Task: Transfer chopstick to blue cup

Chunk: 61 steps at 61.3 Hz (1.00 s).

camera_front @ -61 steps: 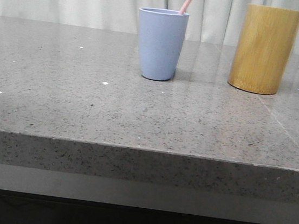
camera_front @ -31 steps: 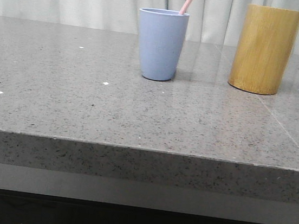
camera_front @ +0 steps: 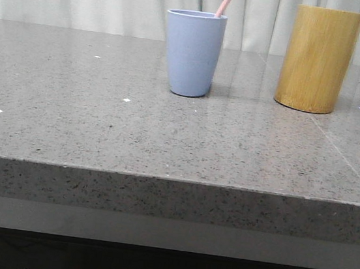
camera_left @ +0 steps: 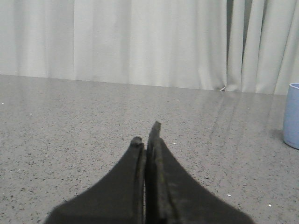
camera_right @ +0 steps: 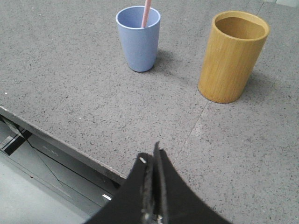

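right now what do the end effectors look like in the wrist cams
Both look alike: the left end effector and the right end effector each have two matte black fingers, broad at the base and tapering to thin tips. No cables, markings or labels show on either. The arms themselves are out of view.

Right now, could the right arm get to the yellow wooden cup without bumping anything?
Probably yes. In the right wrist view, only bare table lies between the shut right gripper and the yellow wooden cup. The blue cup stands apart, off to one side.
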{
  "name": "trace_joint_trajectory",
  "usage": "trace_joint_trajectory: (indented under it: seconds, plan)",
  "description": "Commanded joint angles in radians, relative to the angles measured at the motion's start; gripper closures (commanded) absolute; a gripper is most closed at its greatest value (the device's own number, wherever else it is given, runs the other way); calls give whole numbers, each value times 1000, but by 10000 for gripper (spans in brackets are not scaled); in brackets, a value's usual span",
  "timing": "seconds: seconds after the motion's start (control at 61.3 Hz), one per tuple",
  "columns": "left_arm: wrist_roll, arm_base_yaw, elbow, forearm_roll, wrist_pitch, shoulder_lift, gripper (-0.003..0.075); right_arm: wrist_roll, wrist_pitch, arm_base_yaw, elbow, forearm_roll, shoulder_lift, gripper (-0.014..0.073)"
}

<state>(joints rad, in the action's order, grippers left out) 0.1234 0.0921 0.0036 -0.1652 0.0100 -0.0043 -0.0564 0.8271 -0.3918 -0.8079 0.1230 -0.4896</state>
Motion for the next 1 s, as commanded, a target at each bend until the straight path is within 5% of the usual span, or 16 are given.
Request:
trace_joint_trajectory:
  seconds: [0.0, 0.212, 0.326, 0.979]
  plan:
    - [-2, -2, 11, -10, 88, -23, 739, -2, -75, 3, -23, -3, -4, 711]
    - [-39, -2, 11, 3, 85, -23, 739, -2, -75, 3, -23, -3, -4, 711]
    - [-185, -2, 11, 157, 85, -23, 739, -2, -75, 3, -23, -3, -4, 711]
    - [-185, -40, 11, 146, 80, -23, 739, -2, -75, 3, -23, -3, -4, 711]
